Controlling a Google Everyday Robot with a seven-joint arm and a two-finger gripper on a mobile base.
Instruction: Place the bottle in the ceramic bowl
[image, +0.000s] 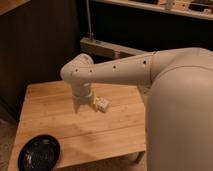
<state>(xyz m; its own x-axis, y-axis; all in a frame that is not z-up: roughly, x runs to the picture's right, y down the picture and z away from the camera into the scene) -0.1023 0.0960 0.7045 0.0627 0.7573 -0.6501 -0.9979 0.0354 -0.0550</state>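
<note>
1. Camera view: the gripper hangs over the middle of the table, pointing down. The bottle is on the table, well below it. The gripper is part open, not closed on it.
2. The bowl sits well apart from both, at the near corner of the table and close to two edges.
3. First risk: with a loose or off-centre hold, the bottle could slip out on the carry, roll across the wood and perhaps drop off the table.
4. Second risk: released too high or off to one side, the stubby bottle could bounce off the glossy rim and over the edge just beside it.
5. Third risk: if the arm sweeps in low, it could nudge the bowl off that corner.
</note>
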